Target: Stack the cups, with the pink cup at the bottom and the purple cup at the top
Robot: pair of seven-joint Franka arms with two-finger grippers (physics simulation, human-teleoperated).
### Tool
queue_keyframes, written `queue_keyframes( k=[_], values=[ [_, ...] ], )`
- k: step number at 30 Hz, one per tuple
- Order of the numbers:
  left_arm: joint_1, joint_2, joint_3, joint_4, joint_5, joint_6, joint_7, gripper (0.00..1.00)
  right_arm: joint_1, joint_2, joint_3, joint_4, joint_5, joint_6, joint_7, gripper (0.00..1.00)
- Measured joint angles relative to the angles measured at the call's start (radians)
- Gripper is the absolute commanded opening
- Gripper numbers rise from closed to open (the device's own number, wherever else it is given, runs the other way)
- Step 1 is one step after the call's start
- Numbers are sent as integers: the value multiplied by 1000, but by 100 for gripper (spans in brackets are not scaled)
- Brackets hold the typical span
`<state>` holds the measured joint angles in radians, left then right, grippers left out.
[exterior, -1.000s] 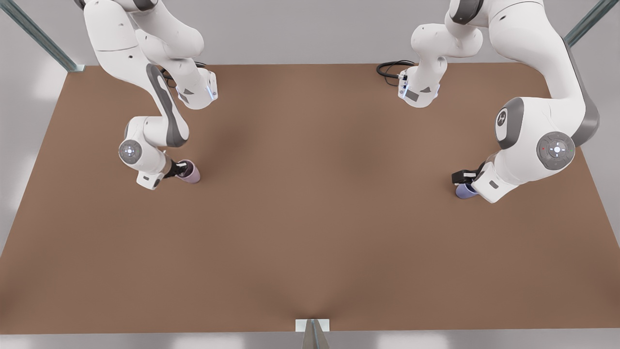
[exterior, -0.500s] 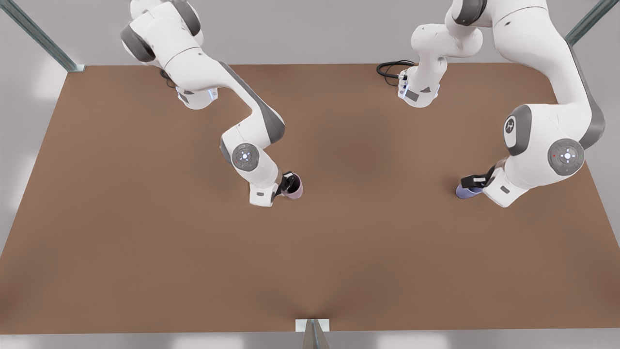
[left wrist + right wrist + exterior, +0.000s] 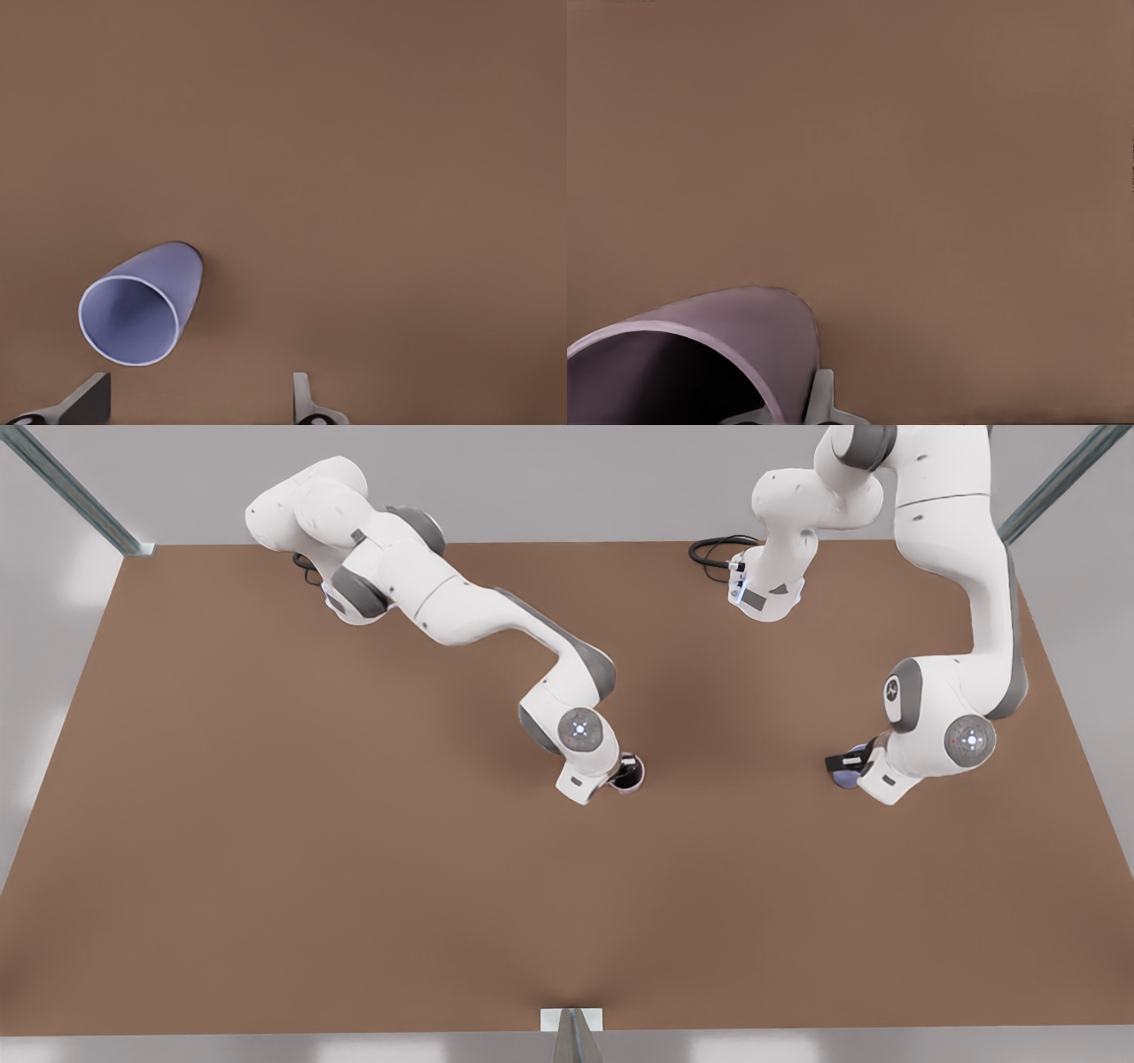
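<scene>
The pink cup point(image 3: 631, 776) is near the table's middle, and my right gripper point(image 3: 624, 771) is shut on its rim. In the right wrist view the pink cup point(image 3: 718, 341) is close up, with one finger point(image 3: 823, 398) against its outer wall. The purple cup point(image 3: 842, 781) stands at the front view's right, partly under my left gripper point(image 3: 846, 765). In the left wrist view the purple cup point(image 3: 142, 305) is upright on the table below the open left gripper point(image 3: 197, 403), closer to one finger point(image 3: 89, 397) than to the other. Neither finger touches it.
The brown table point(image 3: 354, 868) is bare around both cups. Both arm bases point(image 3: 766, 593) and a black cable coil point(image 3: 718, 553) sit at the far edge. A small metal bracket point(image 3: 571, 1023) marks the near edge.
My right gripper has carried the pink cup from the front view's left toward the table's middle. My left gripper stayed above the purple cup while its arm shifted slightly.
</scene>
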<state>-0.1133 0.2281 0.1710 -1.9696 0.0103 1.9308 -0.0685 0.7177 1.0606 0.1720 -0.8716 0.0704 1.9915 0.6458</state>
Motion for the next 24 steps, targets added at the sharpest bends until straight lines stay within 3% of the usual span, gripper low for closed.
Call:
queue_keyframes(
  k=[2,14,24],
  values=[
    [2,-3,11,-41,0,50,0,100,0,4,8,2,-10,1,66,46],
    [1,31,40,-185,0,298,3,100,4,17,9,-3,-24,39,341,47],
    [0,84,48,-201,-1,366,5,99,28,-23,0,-7,-18,-43,461,48]
  ],
)
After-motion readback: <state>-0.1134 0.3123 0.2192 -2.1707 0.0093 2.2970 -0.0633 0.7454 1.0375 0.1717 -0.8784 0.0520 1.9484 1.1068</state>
